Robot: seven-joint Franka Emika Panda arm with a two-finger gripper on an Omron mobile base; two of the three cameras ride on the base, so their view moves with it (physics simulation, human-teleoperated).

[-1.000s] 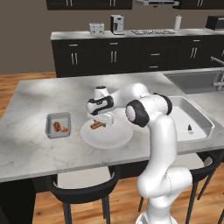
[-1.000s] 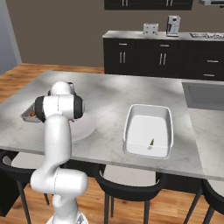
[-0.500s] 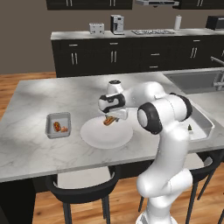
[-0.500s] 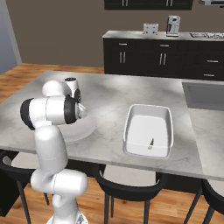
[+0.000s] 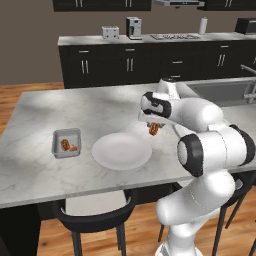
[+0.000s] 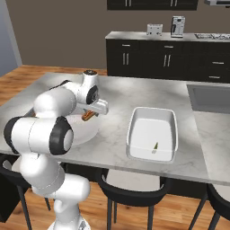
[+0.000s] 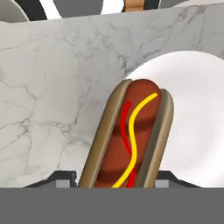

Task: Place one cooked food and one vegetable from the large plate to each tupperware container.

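A home kitchen. A marble-topped island [image 5: 60,115] stands on a wood floor [image 5: 30,92], with dark stools [image 6: 130,195] tucked under its near edge and a sink [image 6: 211,96] sunk into one end. Behind the island runs a row of black cabinets [image 5: 125,65] carrying a toaster [image 5: 110,33], a coffee machine [image 5: 133,27] and a cooktop [image 5: 176,36].

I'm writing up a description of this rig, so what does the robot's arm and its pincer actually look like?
The arm is glossy white with rounded, tubular segments and dark charcoal rings at the joints. No loose cables or markings show. The pincer is a white block with two small dark finger tips.
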